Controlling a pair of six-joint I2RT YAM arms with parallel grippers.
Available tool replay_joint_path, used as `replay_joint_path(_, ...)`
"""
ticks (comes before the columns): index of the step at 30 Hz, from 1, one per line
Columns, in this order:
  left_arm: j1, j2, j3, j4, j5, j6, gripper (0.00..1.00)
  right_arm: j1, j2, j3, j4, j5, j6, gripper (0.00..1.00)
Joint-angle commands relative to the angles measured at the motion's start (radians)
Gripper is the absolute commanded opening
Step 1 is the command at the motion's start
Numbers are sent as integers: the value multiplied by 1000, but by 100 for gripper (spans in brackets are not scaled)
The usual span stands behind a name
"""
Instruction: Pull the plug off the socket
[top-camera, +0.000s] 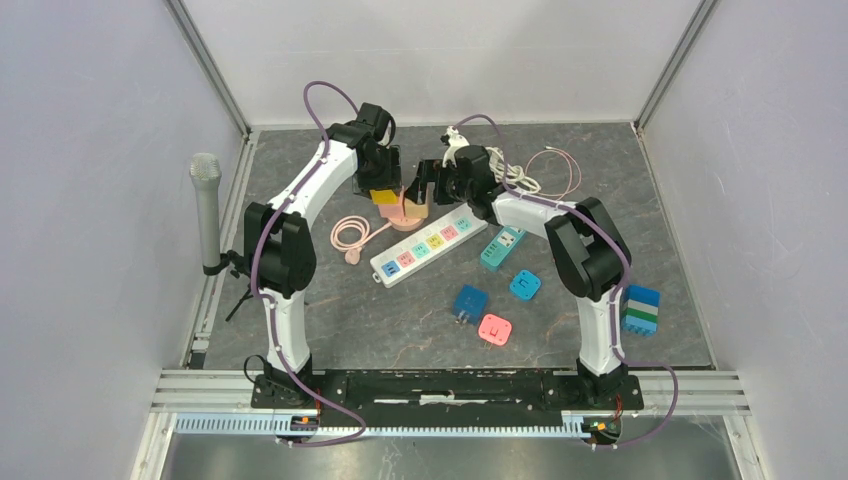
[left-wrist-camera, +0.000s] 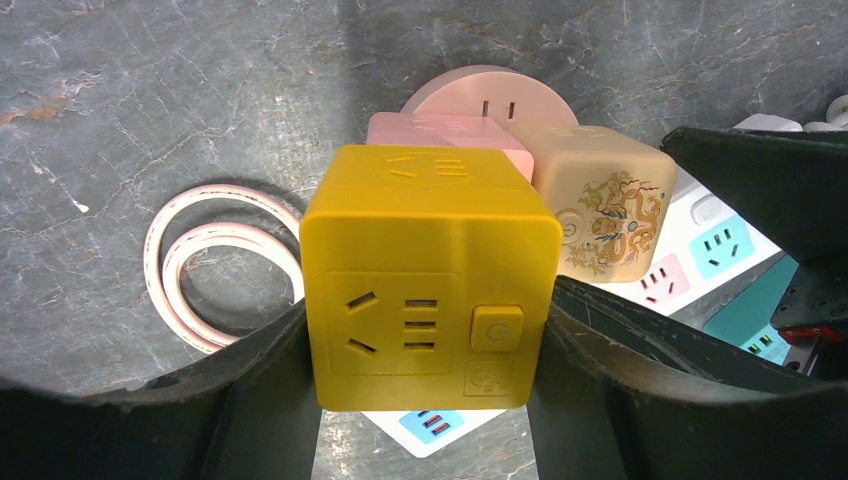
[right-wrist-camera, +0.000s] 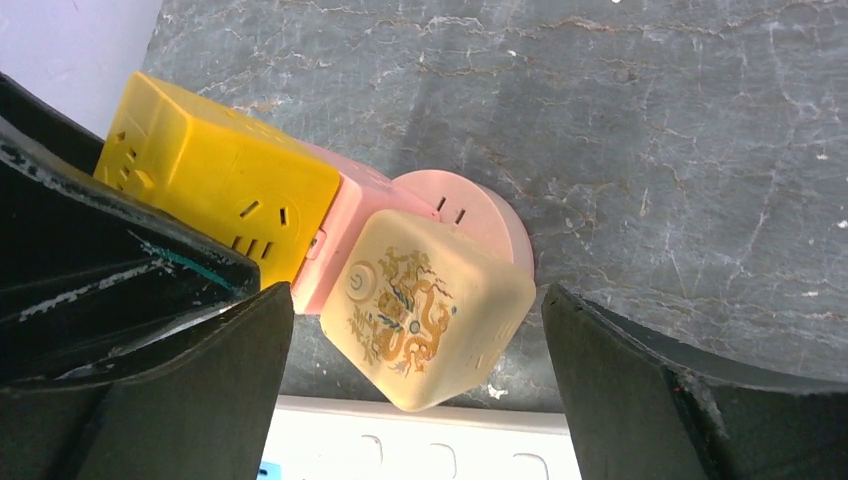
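A yellow cube plug (left-wrist-camera: 430, 270) sits against a pink cube (left-wrist-camera: 440, 130), which adjoins a cream cube with a dragon print (left-wrist-camera: 600, 200), all over a round pink socket base (left-wrist-camera: 490, 95). My left gripper (left-wrist-camera: 425, 325) is shut on the yellow cube, its jaws pressed on both sides. In the right wrist view my right gripper (right-wrist-camera: 418, 300) is open, its fingers (right-wrist-camera: 620, 380) wide on either side of the cream cube (right-wrist-camera: 430, 305) with gaps; the yellow cube (right-wrist-camera: 215, 185) lies to its left. From the top, both grippers (top-camera: 383, 190) (top-camera: 428, 188) meet over the base (top-camera: 405, 218).
A white power strip (top-camera: 430, 243) lies just in front of the cluster. A coiled pink cable (top-camera: 350, 235) lies to the left. A teal strip (top-camera: 503, 247), small blue and pink adapters (top-camera: 468, 303), a block stack (top-camera: 640, 308) and a microphone (top-camera: 206, 210) stand around.
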Motion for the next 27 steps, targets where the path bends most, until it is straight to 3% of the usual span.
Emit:
replay_joint_path(1, -9, -23, -19, -5, -2, -34, 29, 17, 37, 93, -32, 19, -60, 98)
replay_joint_path(13, -10, -24, -12, -4, 11, -39, 28, 47, 145, 192, -148, 79, -128, 97)
replay_joint_path(17, -9, -31, 17, -5, 24, -48, 26, 53, 156, 121, -185, 133, -220, 91)
replay_joint_path(22, -10, -47, 57, -4, 112, -76, 26, 61, 135, -9, -178, 155, -304, 90)
replay_joint_path(27, -14, -76, 54, -2, 34, -56, 22, 59, 146, 10, -216, 181, -302, 89)
